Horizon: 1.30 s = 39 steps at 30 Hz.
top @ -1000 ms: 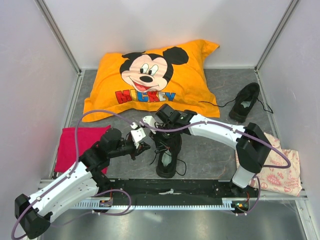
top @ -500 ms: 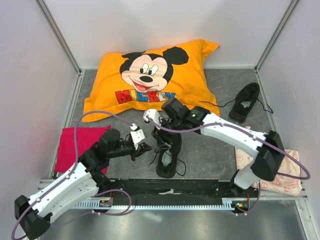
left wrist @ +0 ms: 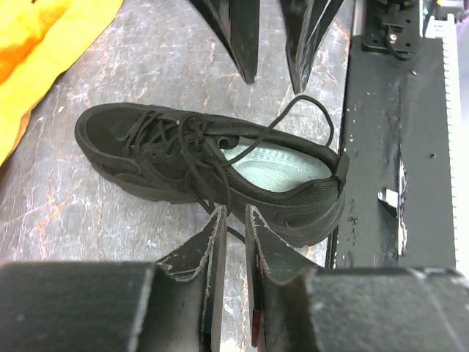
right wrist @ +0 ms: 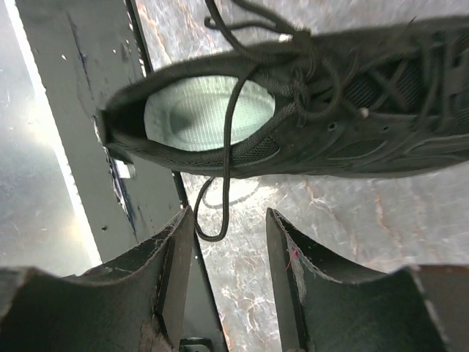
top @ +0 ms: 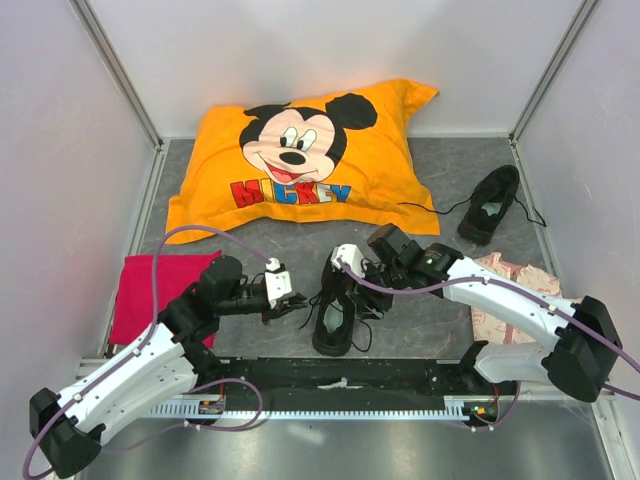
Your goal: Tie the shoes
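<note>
One black shoe (top: 334, 318) lies between my two arms, toe away from me, its pale insole (left wrist: 272, 167) showing. Its laces (left wrist: 172, 139) sit tangled over the tongue, and one loop (right wrist: 218, 213) hangs off the side onto the floor. My left gripper (left wrist: 233, 214) sits just left of this shoe, jaws a narrow slit apart, nothing held. On the shoe's right side my right gripper (right wrist: 229, 216) stands open, with the hanging loop loose between its fingers. The second shoe (top: 490, 204) lies far right, laces trailing.
An orange Mickey pillow (top: 300, 160) fills the back. A red cloth (top: 155, 290) lies left and a crumpled pink-printed bag (top: 545, 335) right. A black rail (top: 340, 378) runs along the near edge just behind the shoe's heel. Walls close in on three sides.
My right arm pulled back from the pillow side to the shoe's right and its jaws opened. My left gripper stayed beside the shoe and parted slightly.
</note>
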Motion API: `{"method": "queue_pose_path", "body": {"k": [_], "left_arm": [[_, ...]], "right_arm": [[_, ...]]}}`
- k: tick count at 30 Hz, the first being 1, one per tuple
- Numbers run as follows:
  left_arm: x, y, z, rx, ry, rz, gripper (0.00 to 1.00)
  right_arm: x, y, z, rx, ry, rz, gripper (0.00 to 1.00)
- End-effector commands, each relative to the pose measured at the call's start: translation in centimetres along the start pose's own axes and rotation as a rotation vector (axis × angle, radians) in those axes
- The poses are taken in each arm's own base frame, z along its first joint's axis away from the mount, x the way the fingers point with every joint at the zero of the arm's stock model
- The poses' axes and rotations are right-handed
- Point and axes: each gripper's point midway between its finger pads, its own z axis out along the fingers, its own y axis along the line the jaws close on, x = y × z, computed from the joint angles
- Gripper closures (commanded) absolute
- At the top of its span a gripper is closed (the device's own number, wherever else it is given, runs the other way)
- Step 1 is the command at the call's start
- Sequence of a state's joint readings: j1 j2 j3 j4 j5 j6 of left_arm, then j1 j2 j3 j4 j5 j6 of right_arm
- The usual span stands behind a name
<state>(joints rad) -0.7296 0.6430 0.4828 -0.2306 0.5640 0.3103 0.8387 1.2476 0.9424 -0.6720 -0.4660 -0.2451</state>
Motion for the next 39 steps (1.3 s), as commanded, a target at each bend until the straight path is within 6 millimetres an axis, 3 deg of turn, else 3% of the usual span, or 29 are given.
{"method": "queue_pose_path", "body": {"k": [1, 17, 31, 37, 38, 39], "left_arm": [[-2.2, 0.0, 0.0, 0.046, -0.053, 0.112, 0.76], [-1.8, 0.2, 0.9, 0.049, -0.049, 0.069, 0.76], [-1.6, 0.2, 1.0, 0.050, -0.047, 0.063, 0.78], [-1.5, 0.2, 1.0, 0.049, -0.046, 0.062, 0.79], [-1.5, 0.2, 1.0, 0.050, -0.046, 0.061, 0.79], [-1.6, 0.2, 1.0, 0.049, -0.050, 0.062, 0.79]], "right_arm": [[-1.0, -0.3, 1.1, -0.013, -0.060, -0.002, 0.48], [0.0, 0.0, 3.3, -0.080, -0.033, 0.044, 0.53], [0.7, -0.4, 3.0, -0.061, 0.031, 0.041, 0.57], [1.0, -0.6, 3.3, -0.060, 0.051, 0.052, 0.71], [1.1, -0.5, 3.3, -0.062, 0.055, 0.051, 0.82], [1.0, -0.5, 3.2, -0.062, 0.054, 0.050, 0.87]]}}
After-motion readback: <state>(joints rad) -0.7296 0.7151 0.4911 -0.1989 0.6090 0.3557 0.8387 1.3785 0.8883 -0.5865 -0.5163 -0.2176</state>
